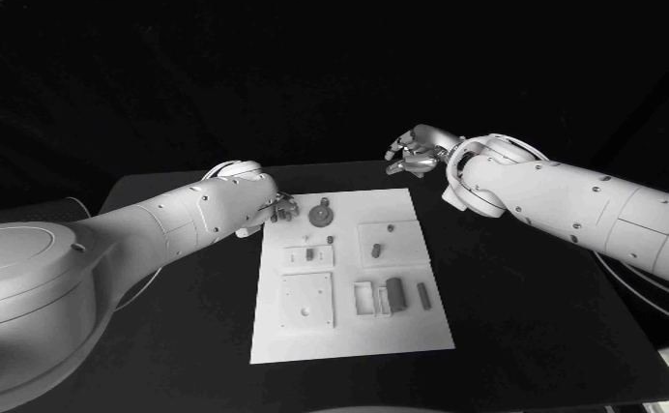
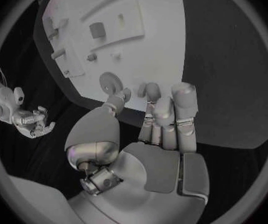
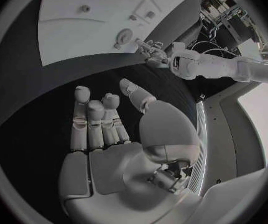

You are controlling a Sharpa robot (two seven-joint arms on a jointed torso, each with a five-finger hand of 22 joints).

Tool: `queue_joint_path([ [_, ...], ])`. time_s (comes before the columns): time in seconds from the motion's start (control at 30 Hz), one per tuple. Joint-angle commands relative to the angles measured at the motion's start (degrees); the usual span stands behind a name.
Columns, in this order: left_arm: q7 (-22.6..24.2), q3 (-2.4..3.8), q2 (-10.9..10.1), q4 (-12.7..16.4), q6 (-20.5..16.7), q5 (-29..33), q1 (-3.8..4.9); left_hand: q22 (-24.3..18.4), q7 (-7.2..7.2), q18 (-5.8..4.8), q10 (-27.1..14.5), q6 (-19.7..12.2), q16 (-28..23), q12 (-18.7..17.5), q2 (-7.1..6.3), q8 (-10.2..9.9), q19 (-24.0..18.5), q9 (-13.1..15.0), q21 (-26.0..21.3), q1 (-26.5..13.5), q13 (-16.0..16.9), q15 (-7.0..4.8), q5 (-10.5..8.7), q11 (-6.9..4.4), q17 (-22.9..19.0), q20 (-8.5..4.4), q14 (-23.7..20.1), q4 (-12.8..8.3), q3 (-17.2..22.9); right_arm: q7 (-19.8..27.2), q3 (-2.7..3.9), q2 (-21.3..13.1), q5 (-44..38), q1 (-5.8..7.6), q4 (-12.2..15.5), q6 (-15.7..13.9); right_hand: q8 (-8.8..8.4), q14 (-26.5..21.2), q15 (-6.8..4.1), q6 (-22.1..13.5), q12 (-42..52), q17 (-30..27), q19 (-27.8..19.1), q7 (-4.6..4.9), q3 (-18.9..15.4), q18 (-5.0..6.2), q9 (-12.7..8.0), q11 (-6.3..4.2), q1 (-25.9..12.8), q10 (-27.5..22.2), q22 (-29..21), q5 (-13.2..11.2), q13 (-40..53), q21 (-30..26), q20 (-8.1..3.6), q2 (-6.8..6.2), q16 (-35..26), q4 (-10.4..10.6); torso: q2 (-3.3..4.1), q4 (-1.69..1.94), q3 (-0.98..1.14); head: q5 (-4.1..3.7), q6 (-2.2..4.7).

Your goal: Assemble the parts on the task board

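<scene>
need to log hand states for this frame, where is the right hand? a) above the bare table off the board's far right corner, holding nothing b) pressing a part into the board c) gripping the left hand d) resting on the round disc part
a: the right hand hangs above the black table beyond the task board far right corner, its fingers apart with nothing between them.

In the head view the left hand [image 1: 279, 208] is mostly hidden behind its own forearm, so how its fingers lie cannot be told there. The parts [image 1: 393, 292] on the task board [image 1: 349, 336] are too small to tell their exact shapes. In the left wrist view the far end of the board is cut off by the circle's rim, and the hand's fingers [image 2: 183, 109] cover a little of the near edge. The counter [image 1: 543, 316] fades into darkness behind the right hand [image 1: 416, 152].
</scene>
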Motion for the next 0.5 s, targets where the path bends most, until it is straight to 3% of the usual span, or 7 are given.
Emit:
queue_joint_path([
  [0.03, 0.39, 0.01, 0.29, -0.01, -0.15, -0.16, -0.05, 0.08, -0.04, 7.93, 0.31, 0.43, 0.29, 0.21, 0.77, -0.26, 0.26, 0.10, 0.32, 0.00, -0.09, -0.26, 0.13, -0.20, -0.08, -0.07, 0.04, 0.24, 0.04, 0.29, 0.02, -0.08, -0.56, 0.01, 0.15, 0.23, 0.22, -0.14, -0.35, 0.31, 0.23, -0.10, 0.21, 0.55, 0.36, 0.64, -0.07, -0.01, 0.06, -0.11, 0.70, 0.34, -0.07, -0.31, -0.15, 0.56, 0.32, -0.03, 0.00, -0.01, -0.01, -0.05, -0.10],
  [0.17, 0.43, 0.01, 0.42, -0.21, -0.30, -0.14, -0.14, 0.12, -0.05, 7.87, 0.35, 0.52, 0.31, 0.21, 1.75, -0.40, 0.30, 0.17, 0.33, 0.04, -0.12, -0.28, 0.11, -0.22, -0.10, -0.14, 0.07, 0.14, 0.20, 0.26, 0.02, -0.08, -0.56, 0.01, 0.16, 0.26, 0.23, -0.13, -0.35, 0.32, 0.23, -0.10, 0.22, 0.54, 0.35, 0.64, -0.06, -0.01, 0.05, -0.10, 0.71, 0.38, -0.07, -0.31, -0.15, 0.55, 0.33, -0.03, 0.00, -0.01, 0.00, -0.07, -0.07],
  [0.5, 0.45, 0.01, 0.47, -0.47, 0.02, -0.14, -0.17, 0.20, -0.07, 7.79, 0.40, 0.65, 0.36, 0.25, 2.53, -0.56, 0.33, 0.29, 0.36, 0.29, -0.15, -0.30, 0.12, -0.24, -0.11, -0.23, 0.12, -0.45, 0.27, 0.24, 0.02, -0.05, -0.57, 0.01, 0.27, 0.27, 0.24, -0.11, -0.36, 0.34, 0.25, -0.10, 0.24, 0.54, 0.36, 0.64, -0.06, -0.02, 0.05, -0.08, 0.71, 0.46, -0.08, -0.30, -0.15, 0.55, 0.34, -0.02, -0.02, 0.03, 0.02, -0.14, -0.22],
])
